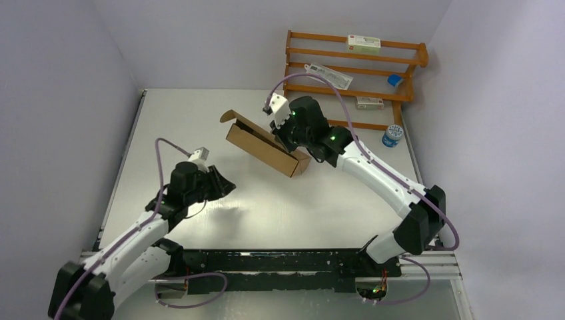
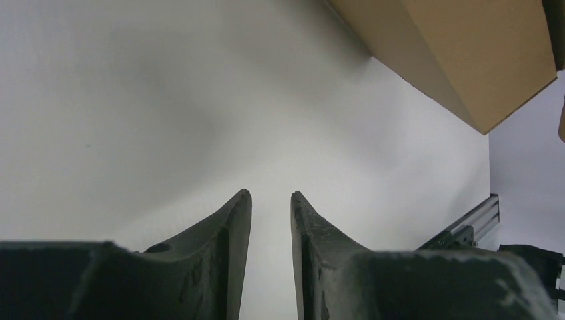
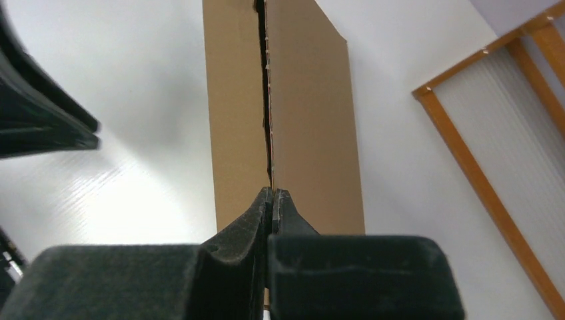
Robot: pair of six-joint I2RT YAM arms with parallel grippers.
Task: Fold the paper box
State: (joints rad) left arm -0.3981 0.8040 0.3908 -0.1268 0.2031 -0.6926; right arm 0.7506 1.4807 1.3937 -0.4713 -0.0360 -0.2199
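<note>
Clearly the right arm stretches far forward and bends inward. The right claw [image 3: 272, 193] has its fingers pressed together with nothing visible between them, the tips right at the dark seam that runs along the paper box [image 3: 313, 120]. Whether they touch the cardboard I cannot tell. The box, folded into a long shallow shape, lies slanted on the worktop [image 1: 280, 207], under and beyond that claw. The left arm is crooked at the elbow; the left claw [image 2: 270, 195] sits low over bare worktop, fingers a narrow gap apart and holding nothing, with the box beyond it to its right, apart from it. A wooden rack [image 1: 356, 70] carrying white cartons [image 1: 364, 45] stands beyond the right claw against the wall, with a blue-lidded jar [image 1: 392, 136] off to that claw's right. From above, the right claw's tips are hidden by its own wrist.
</note>
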